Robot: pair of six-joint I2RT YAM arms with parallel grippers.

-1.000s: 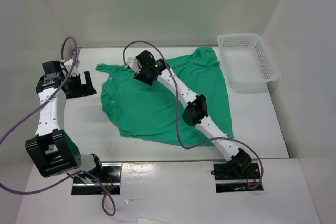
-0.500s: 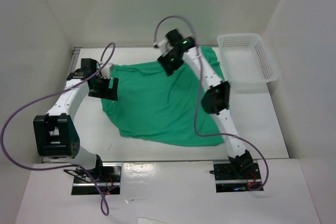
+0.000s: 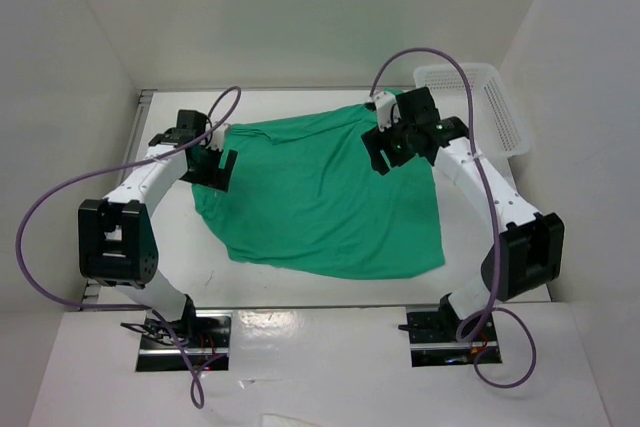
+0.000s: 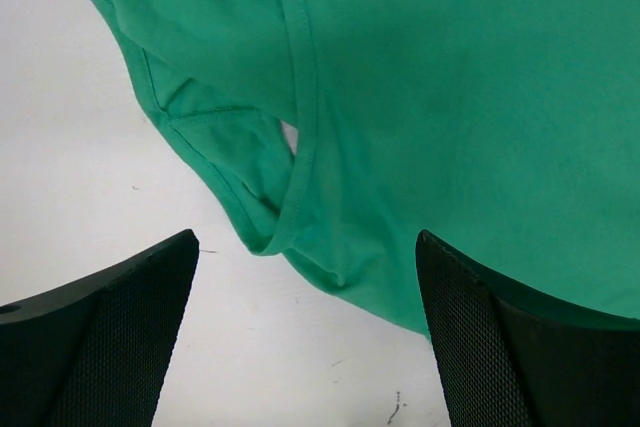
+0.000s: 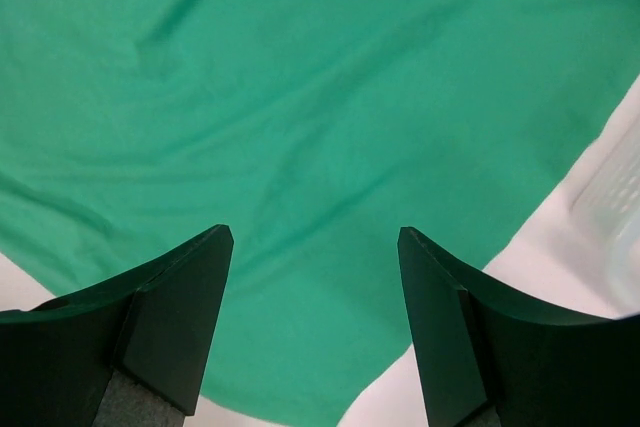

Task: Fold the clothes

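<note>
The left gripper has edged onto the left far corner of the green T-shirt, which lies spread flat on the table, while the right gripper has swung rightward toward the white basket. Only the left wrist view shows a rolled hem and tucked sleeve between that claw's wide, empty jaws. The right wrist view shows its jaws also apart, holding nothing, over smooth cloth.
</note>
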